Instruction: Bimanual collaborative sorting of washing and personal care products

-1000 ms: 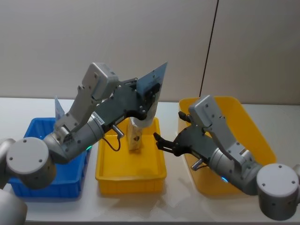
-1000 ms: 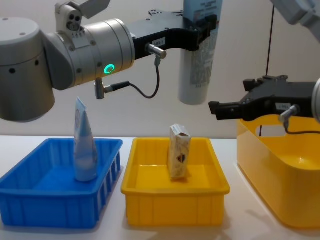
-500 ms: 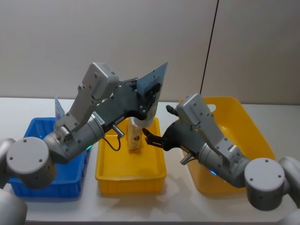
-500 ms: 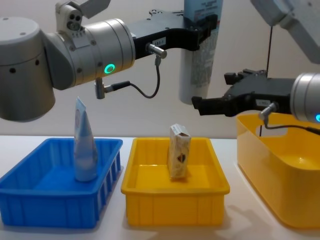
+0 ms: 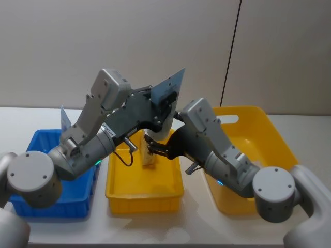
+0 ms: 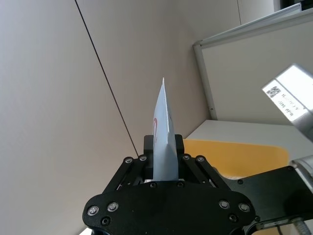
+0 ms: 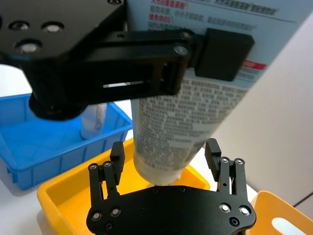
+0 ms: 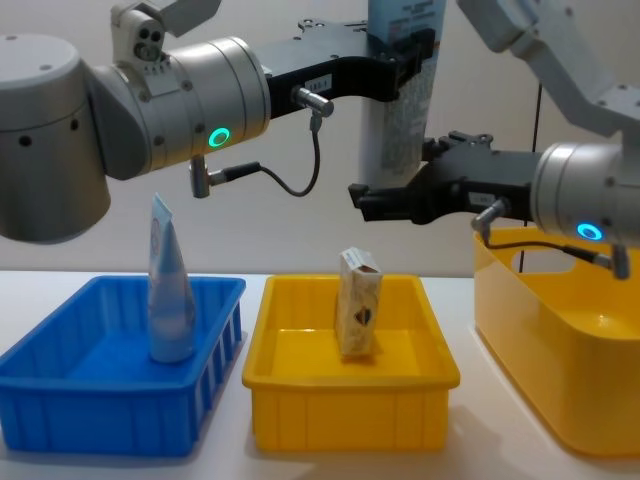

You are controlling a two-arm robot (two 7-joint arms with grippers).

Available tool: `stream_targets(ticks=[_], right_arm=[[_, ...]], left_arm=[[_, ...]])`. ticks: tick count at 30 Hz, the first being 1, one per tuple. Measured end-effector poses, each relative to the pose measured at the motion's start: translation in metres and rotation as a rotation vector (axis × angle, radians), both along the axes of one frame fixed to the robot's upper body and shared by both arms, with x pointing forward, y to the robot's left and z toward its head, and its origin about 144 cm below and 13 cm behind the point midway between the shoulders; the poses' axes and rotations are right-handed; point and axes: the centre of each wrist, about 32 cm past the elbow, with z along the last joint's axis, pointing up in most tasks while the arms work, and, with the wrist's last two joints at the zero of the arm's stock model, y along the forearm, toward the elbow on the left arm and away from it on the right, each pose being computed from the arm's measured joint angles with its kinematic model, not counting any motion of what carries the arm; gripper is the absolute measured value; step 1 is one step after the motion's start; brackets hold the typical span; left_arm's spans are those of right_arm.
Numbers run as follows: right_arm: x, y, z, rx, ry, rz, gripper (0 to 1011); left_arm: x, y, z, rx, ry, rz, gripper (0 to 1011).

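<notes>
Right wrist view: right gripper [image 7: 166, 154] spread wide, one finger on each side of the cap end of the tube [image 7: 195, 103], not yet touching it.
Left gripper: left gripper [image 8: 405, 55] clamped on the tube's upper body, holding it upright in the air above the middle yellow bin [image 8: 350, 400]; crimped flat end points up between the fingers in the left wrist view.
Held tube: pale blue-white, printed text on its side, round cap end lowest; hangs well above the carton [image 8: 358, 315], not touching it.
Right gripper position: chest view shows it coming in from the right at the height of the tube's lower part, just beside it.
Step (judged): handover of the tube from left to right arm; right one lined up but not closed.
Handling (judged): soft, light, squeezable; a hard pinch on the middle would dent it or push product out. Smooth plastic skin, may slip. Best grip near the stiffer shoulder by the cap, below the left gripper's hold.
Other items: second tube [image 8: 170, 290] stands cap down, leaning in the blue bin [image 8: 60, 400] on the left; carton stands upright in the middle yellow bin.
Large yellow bin [image 8: 560, 350]: on the right, nothing seen inside it from the chest view.
Table [image 5: 20, 116]: white, carries all three bins.
Risk (judged): the left gripper letting go before the right has closed would drop the tube onto the carton.
</notes>
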Motion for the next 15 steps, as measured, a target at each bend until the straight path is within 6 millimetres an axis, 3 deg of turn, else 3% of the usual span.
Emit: stream_targets(ticks=[6,15], right_arm=[[0.005,0.006,0.0,0.007,0.001,0.005,936],[0.01,0.014,0.0,0.029,0.014,0.009,681]], left_arm=[[0.0,0.0,0.0,0.0,0.0,0.0,193],[0.0,0.0,0.0,0.0,0.0,0.001,193]])
